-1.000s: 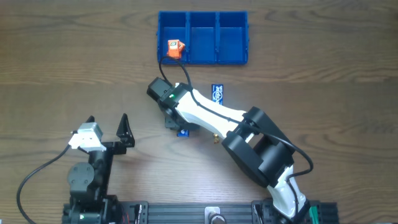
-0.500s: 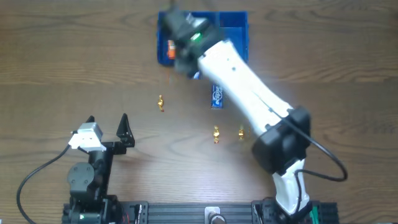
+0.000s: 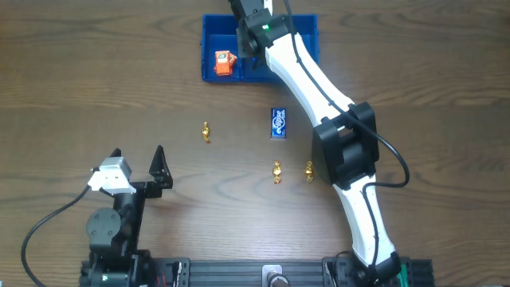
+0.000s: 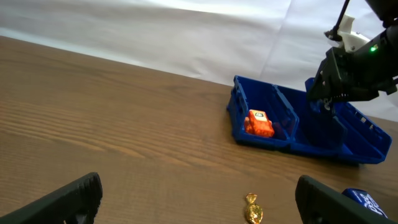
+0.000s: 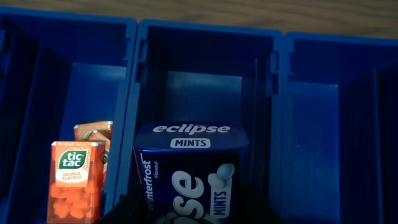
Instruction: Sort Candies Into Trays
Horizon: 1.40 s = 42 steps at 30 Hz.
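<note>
The blue three-compartment tray point(image 3: 260, 78) stands at the table's far edge. My right gripper point(image 3: 249, 38) hangs over its middle compartment point(image 5: 205, 93), shut on a blue mints box point(image 5: 189, 171). An orange candy box point(image 3: 224, 62) lies in the left compartment, next to the held box point(image 5: 76, 177). A second blue mints packet point(image 3: 277, 123) lies flat on the wood in front of the tray. Three gold wrapped candies point(image 3: 206, 131), point(image 3: 276, 171), point(image 3: 308, 169) are scattered mid-table. My left gripper point(image 3: 137, 159) stands open near its base, holding nothing.
In the left wrist view the tray point(image 4: 261, 140) sits ahead with the right gripper point(image 4: 326, 93) above it, and one gold candy point(image 4: 253, 208) lies close by. Bare wood stretches across the table's left half. A white backdrop borders the far edge.
My right arm has swung from the middle of the table up to the tray, carrying the blue mints box. The gold candies it covered now show. The left arm has kept still.
</note>
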Motion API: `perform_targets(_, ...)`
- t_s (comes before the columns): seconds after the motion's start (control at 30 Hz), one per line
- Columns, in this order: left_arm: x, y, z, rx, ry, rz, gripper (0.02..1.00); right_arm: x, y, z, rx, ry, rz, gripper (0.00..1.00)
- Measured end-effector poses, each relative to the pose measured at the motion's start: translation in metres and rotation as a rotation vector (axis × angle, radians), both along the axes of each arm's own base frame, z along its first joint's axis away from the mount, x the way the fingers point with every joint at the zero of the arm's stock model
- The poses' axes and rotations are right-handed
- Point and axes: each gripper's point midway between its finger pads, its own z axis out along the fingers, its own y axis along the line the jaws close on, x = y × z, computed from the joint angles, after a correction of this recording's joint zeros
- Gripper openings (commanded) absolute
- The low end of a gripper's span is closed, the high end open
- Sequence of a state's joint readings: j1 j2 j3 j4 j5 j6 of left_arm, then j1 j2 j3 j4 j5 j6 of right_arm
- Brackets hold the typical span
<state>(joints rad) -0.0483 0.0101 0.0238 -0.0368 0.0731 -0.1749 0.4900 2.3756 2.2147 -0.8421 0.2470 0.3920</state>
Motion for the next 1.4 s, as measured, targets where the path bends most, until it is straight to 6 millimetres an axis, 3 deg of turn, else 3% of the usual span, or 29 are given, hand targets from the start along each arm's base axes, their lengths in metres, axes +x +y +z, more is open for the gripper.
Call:
perform_targets(0.23,0.0,0.0,0.0,0.0,0.0,0.0,0.998,0.002,0.002,0.001,0.011,-0.007,0.005,0.406)
perform_targets(0.47,0.0,0.0,0.0,0.0,0.0,0.0,0.998,0.005,0.007,0.004,0.036,-0.021,0.014,0.658)
perform_targets(0.7,0.0,0.0,0.0,0.0,0.0,0.0,0.998,-0.001,-0.002,0.0,0.03,0.023,0.007,0.709)
perform_targets(0.77,0.0,0.0,0.0,0.0,0.0,0.0,0.998,-0.015,-0.01,0.004,0.017,0.053,0.006,0.722)
perform_targets(0.9,0.0,0.0,0.0,0.0,0.0,0.0,0.998,-0.055,-0.028,0.039,0.045,0.013,0.007,0.746)
perform_targets(1.0,0.0,0.0,0.0,0.0,0.0,0.0,0.998,-0.105,-0.042,0.055,0.084,-0.005,-0.014,0.75)
perform_targets(1.07,0.0,0.0,0.0,0.0,0.001,0.0,0.996,-0.134,-0.045,0.04,0.098,0.025,-0.029,0.748)
perform_targets(1.13,0.0,0.0,0.0,0.0,0.0,0.0,0.998,-0.156,-0.048,0.006,0.088,0.095,-0.039,0.748)
perform_targets(1.17,0.0,0.0,0.0,0.0,0.0,0.0,0.996,-0.175,-0.054,-0.037,0.066,0.186,-0.053,0.75)
perform_targets(1.23,0.0,0.0,0.0,0.0,0.0,0.0,0.998,-0.19,-0.061,-0.067,0.05,0.248,-0.07,0.75)
perform_targets(1.3,0.0,0.0,0.0,0.0,0.0,0.0,0.996,-0.202,-0.066,-0.086,0.035,0.295,-0.085,0.75)
perform_targets(1.4,0.0,0.0,0.0,0.0,0.0,0.0,0.996,-0.199,-0.063,-0.092,0.054,0.291,-0.088,0.748)
